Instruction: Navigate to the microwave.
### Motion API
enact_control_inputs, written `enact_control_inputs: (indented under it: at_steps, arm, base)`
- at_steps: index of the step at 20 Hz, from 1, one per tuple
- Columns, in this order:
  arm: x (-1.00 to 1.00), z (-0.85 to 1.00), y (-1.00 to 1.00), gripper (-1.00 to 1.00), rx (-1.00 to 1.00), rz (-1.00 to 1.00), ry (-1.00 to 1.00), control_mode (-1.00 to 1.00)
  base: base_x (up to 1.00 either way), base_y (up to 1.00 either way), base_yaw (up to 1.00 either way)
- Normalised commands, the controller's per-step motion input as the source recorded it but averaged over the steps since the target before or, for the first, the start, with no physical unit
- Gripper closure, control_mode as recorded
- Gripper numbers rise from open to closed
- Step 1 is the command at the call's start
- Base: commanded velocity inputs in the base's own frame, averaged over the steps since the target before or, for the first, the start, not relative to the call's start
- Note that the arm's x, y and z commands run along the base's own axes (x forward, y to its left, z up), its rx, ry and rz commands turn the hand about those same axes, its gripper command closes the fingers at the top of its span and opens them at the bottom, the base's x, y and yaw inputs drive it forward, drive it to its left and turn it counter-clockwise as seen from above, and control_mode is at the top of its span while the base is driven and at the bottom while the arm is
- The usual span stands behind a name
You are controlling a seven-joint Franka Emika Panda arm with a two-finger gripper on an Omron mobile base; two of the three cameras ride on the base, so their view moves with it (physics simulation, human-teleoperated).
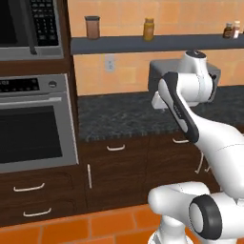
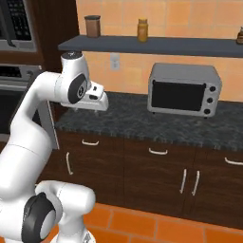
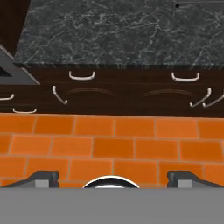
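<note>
Microwave built in at upper left, above steel wall oven, then dark marbled counter from its left end beneath shelf, silver countertop box toward the back edge, orange floor tiles under widely parted fingers.

Even, bright light is falling over everything, shadows staying faint; the floor tiles between the fingertips are perhaps looking slightly soft.

Veined, stone-like counter; dark, seemingly wooden drawers; glossy white plastic-looking arm.
</note>
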Motion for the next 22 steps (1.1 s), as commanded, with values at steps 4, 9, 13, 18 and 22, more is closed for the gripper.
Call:
enact_control_inputs:
  at_steps: [4, 9, 13, 18, 22]
  arm:
    - [0.0, 0.0, 0.0, -1.0, 0.0, 0.0, 0.0, 1.0]
    - [0.0, 0.0, 0.0, -1.0, 0.0, 0.0, 0.0, 1.0]
    - [0.0, 0.0, 0.0, -1.0, 0.0, 0.0, 0.0, 1.0]
    - [0.0, 0.0, 0.0, -1.0, 0.0, 0.0, 0.0, 1.0]
    - [0.0, 0.0, 0.0, -1.0, 0.0, 0.0, 0.0, 1.0]
  base:
    - [0.0, 1.0, -0.01]
    - [0.0, 1.0, 0.0]
    - [0.0, 1.0, 0.0]
    - [0.0, 1.0, 0.0]
    - [0.0, 0.97, 0.0]
